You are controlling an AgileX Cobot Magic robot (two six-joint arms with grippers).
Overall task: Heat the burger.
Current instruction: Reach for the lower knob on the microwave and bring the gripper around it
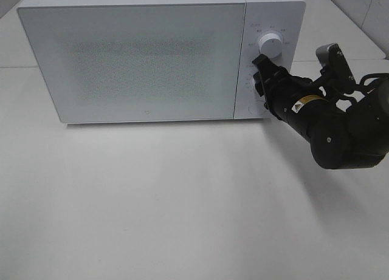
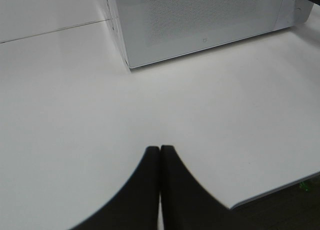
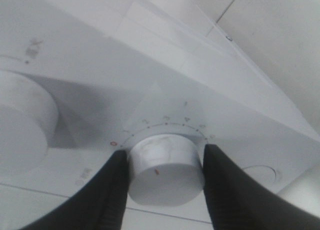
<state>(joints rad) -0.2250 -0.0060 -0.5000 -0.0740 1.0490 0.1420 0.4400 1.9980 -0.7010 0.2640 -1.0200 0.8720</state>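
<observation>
The burger is out of view. The white microwave [image 1: 134, 55] stands at the back of the table with its door closed. My right gripper [image 1: 262, 79] is at its control panel, below the upper knob [image 1: 269, 44]. In the right wrist view the right gripper [image 3: 165, 150] is shut on the lower dial knob [image 3: 165, 172], with one black finger [image 3: 112, 190] on each side. A numbered scale arcs above the knob. My left gripper [image 2: 160, 150] is shut and empty, well above the bare table in front of the microwave's left corner [image 2: 129, 65].
The white table [image 1: 182, 195] stretches in front of the microwave. Its front edge [image 2: 270, 195] shows in the left wrist view. The right arm [image 1: 340, 128] hangs over the table's right side. A white tiled wall is behind.
</observation>
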